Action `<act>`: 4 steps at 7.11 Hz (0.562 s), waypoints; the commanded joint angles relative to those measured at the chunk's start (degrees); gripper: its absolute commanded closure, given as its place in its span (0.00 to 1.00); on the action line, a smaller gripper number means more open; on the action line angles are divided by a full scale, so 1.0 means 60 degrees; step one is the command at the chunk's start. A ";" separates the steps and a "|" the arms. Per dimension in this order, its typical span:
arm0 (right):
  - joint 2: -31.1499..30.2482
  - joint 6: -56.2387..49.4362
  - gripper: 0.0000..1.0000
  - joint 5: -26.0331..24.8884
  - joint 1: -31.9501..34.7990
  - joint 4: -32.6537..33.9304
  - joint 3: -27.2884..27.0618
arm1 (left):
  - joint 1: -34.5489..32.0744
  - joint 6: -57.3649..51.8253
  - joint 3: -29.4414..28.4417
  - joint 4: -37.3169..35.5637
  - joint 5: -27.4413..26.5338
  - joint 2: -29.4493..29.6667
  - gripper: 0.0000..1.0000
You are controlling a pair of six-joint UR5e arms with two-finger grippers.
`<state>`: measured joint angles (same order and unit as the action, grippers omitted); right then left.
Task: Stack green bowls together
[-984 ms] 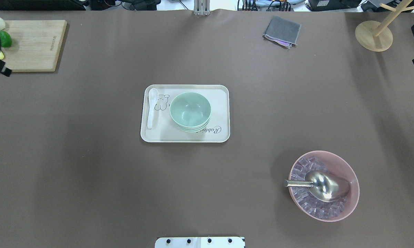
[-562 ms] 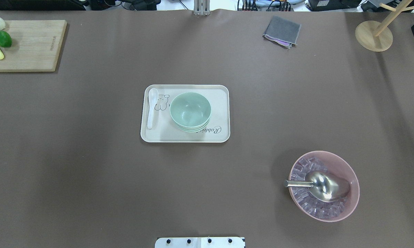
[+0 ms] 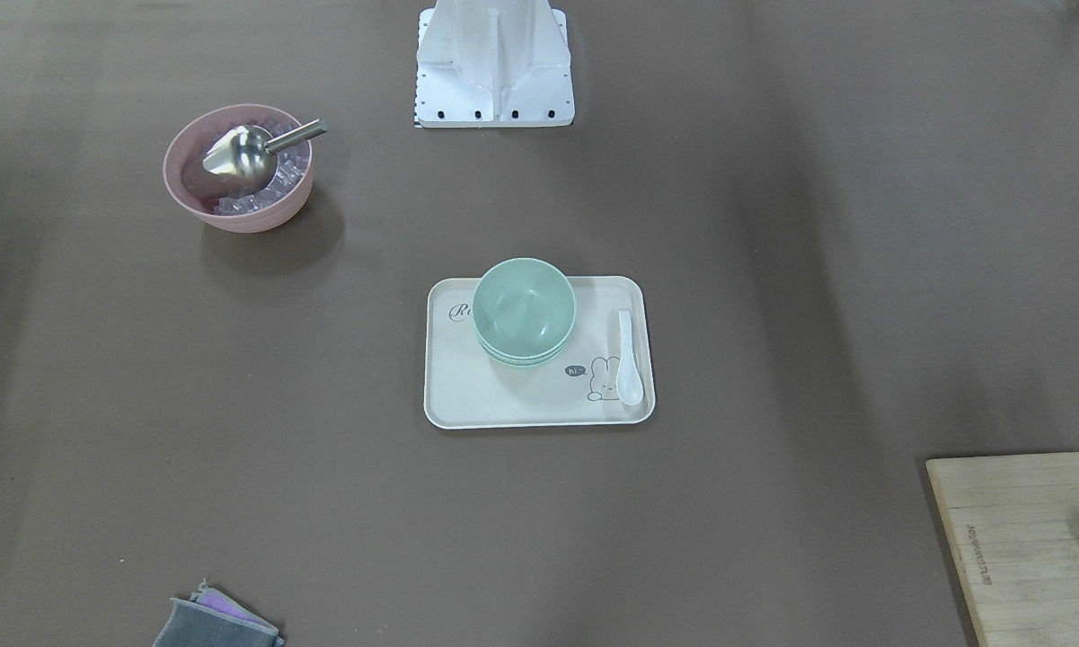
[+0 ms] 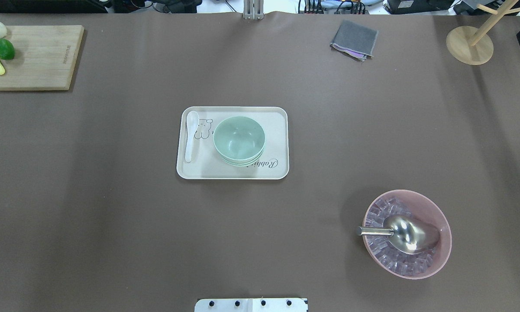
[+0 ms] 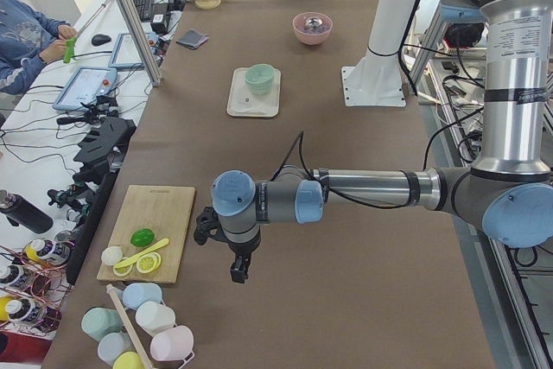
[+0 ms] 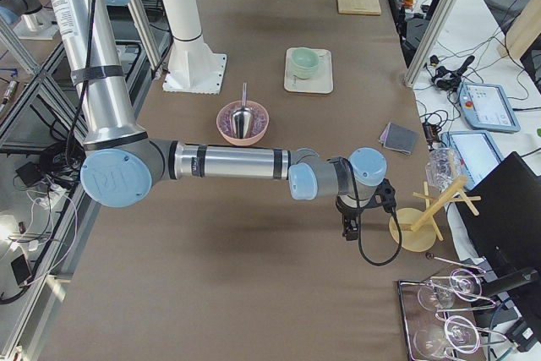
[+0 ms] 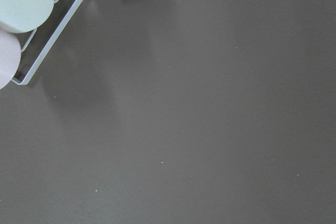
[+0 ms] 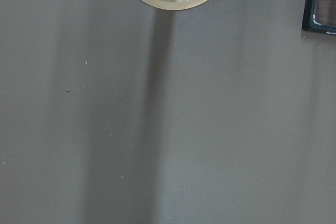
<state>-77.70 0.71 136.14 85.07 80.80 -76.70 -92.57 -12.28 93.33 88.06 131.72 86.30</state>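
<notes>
The green bowls (image 4: 239,139) sit nested in one stack on a cream tray (image 4: 277,171) at the table's middle; the stack also shows in the front view (image 3: 523,310) and both side views (image 5: 259,78) (image 6: 305,62). My left gripper (image 5: 238,270) shows only in the exterior left view, far from the bowls, beside the cutting board. My right gripper (image 6: 349,230) shows in the exterior right view, near a wooden stand. I cannot tell whether either is open or shut. Both wrist views show mostly table.
A white spoon (image 4: 191,135) lies on the tray. A pink bowl (image 4: 441,260) holds ice cubes and a metal scoop (image 4: 405,234). A cutting board (image 4: 39,56) with limes is far left, a grey cloth (image 4: 354,39) at the back, a wooden stand (image 4: 468,45) far right.
Both arms' dark ends, seen at the left and right edges of the overhead view a second ago, have left that view. The bowls have not moved.
</notes>
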 commanded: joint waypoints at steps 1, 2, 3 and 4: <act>-0.0015 0.0000 0.00 0.0000 0.0001 -0.0005 -0.0018 | -0.0010 0.0244 0.0045 0.0119 0.0004 -0.0101 0.01; 0.0043 0.0043 0.00 -0.0058 0.0001 -0.0019 -0.0091 | -0.0010 0.0244 0.0075 0.0119 0.0004 -0.0072 0.01; 0.0160 0.0087 0.00 -0.0189 0.0001 0.0038 -0.0150 | -0.0010 0.0259 0.0075 0.0090 0.0019 0.0030 0.01; 0.0263 0.0146 0.00 -0.0190 0.0001 0.0170 -0.0150 | -0.0010 0.0259 0.0104 0.0002 0.0019 0.0060 0.01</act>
<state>-76.84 1.20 135.28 85.08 81.12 -77.45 -92.63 -10.77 93.79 88.52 131.81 86.32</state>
